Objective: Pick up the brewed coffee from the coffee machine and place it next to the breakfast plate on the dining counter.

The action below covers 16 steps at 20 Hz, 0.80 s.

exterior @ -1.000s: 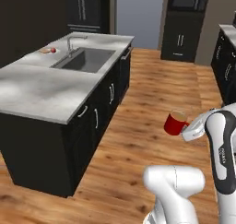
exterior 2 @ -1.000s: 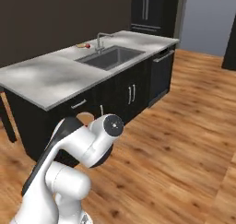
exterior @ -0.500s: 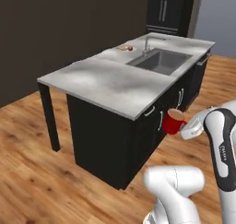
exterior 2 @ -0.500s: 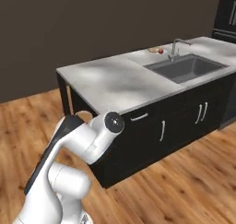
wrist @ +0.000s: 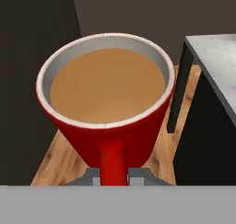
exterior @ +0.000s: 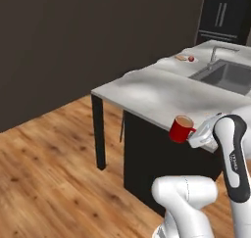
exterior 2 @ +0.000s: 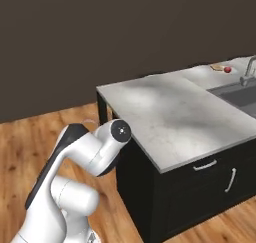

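Hand (wrist: 113, 176) clamped tight on the side handle of the small red mug of light brown coffee (wrist: 107, 98); mug upright, carried in the air just ahead of the fingertips, off the near edge of the long marble-topped bench (exterior: 162, 97). Mug looks rigid, light, glazed and likely slippery; liquid sits near the rim, so tilt or jolts risk a spill. The handle is the sound hold. Round white breakfast plate (exterior: 183, 58) lies well beyond the hand, at the bench's back edge beside the grey sink (exterior: 225, 75).

Mug (exterior: 182, 129) before the dining counter (exterior: 162, 97) edge — plate (exterior: 184, 58) apparently far behind, beside sink (exterior: 223, 78).
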Available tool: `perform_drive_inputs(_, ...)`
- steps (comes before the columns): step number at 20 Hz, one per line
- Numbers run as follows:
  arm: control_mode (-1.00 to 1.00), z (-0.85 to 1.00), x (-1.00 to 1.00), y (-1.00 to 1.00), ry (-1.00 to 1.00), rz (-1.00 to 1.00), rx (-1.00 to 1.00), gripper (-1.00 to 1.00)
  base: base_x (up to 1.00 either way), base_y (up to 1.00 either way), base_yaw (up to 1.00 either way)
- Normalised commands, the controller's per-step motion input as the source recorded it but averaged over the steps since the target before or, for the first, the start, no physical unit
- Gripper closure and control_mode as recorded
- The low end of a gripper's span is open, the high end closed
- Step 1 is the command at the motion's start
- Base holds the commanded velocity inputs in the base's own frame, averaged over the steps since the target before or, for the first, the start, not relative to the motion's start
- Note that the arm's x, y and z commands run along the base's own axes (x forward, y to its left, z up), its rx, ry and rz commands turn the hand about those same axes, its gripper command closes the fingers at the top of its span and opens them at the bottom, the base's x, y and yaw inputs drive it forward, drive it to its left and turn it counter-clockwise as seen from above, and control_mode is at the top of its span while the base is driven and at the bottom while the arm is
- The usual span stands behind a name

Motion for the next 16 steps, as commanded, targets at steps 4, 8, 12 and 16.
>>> perform_drive_inputs(4, 1.0, 0.0, 0.0, 0.0, 0.0, 0.0, 0.0, 1.0, 1.0, 1.0, 0.16)
perform_drive_inputs(8, 1.0, 0.0, 0.0, 0.0, 0.0, 0.0, 0.0, 1.0, 1.0, 1.0, 0.02)
perform_drive_inputs(12, 1.0, 0.0, 0.0, 0.0, 0.0, 0.0, 0.0, 1.0, 1.0, 1.0, 0.0)
perform_drive_inputs(16, 1.0, 0.0, 0.0, 0.0, 0.0, 0.0, 0.0, 1.0, 1.0, 1.0, -0.01)
